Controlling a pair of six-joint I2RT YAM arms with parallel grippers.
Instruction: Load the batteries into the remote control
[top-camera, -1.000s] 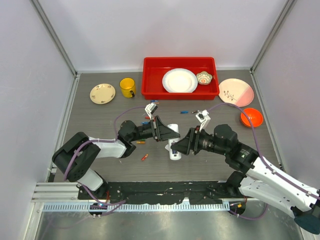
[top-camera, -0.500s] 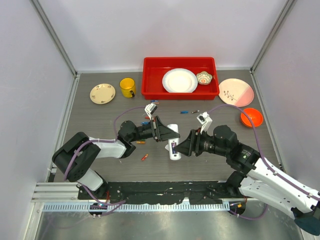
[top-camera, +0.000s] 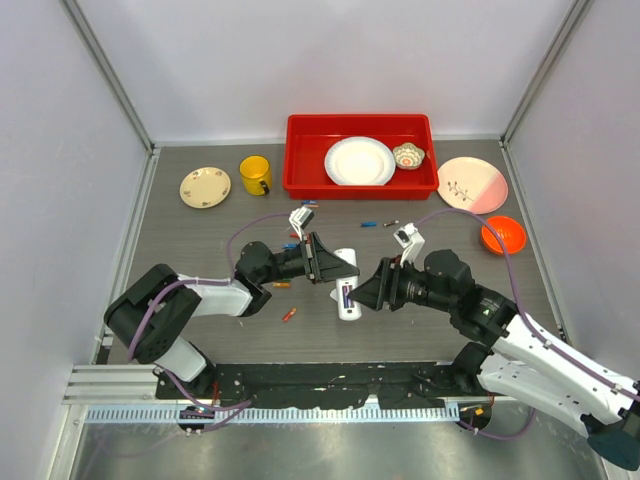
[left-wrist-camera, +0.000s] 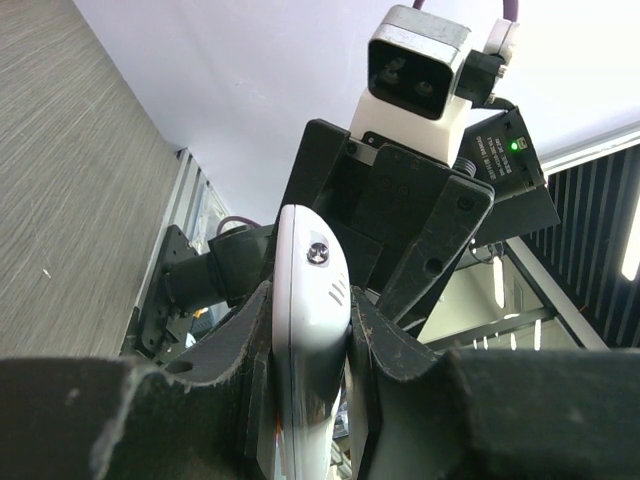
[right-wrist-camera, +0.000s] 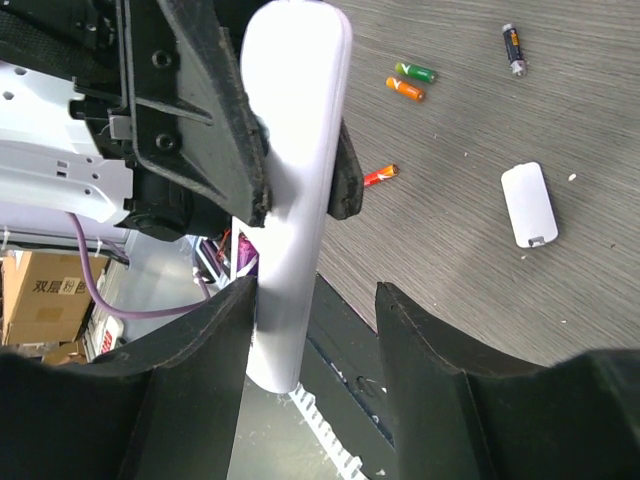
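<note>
Top external view: both arms reach toward each other on the near side of the red tray (top-camera: 305, 160), well apart from it.
Task thing: the remote control (top-camera: 348, 308) is a white oblong held off the table, near side of the tray, roughly in line with its middle.
Left arm: the left gripper (left-wrist-camera: 312, 300) is clamped on the remote control (left-wrist-camera: 305, 330), with a finger (left-wrist-camera: 250, 345) pressed to each side.
Right arm: the right gripper (right-wrist-camera: 315, 295) has its jaws parted around the remote's lower end (right-wrist-camera: 290, 330); one finger (right-wrist-camera: 200, 345) touches it and the other stands off with a gap.
Loose cells: the batteries (top-camera: 282, 285) lie scattered on the table between the tray and the arms; a blue one (top-camera: 369, 224) and an orange one (top-camera: 390, 223) are closest to the tray's near edge.
Right wrist view: green (right-wrist-camera: 415, 72), orange (right-wrist-camera: 403, 89), red (right-wrist-camera: 378, 176) and black (right-wrist-camera: 513, 47) cells lie flat; the back cover (right-wrist-camera: 527, 205) lies flat near them, and the tray is out of this view.
Inside the tray: a white plate (top-camera: 359, 160) and a small bowl (top-camera: 408, 155) just beside it.
Left of the tray: a yellow mug (top-camera: 255, 175), then a cream plate (top-camera: 205, 186).
Right of the tray: a pink plate (top-camera: 472, 184); an orange bowl (top-camera: 503, 234) sits nearer the arms.
</note>
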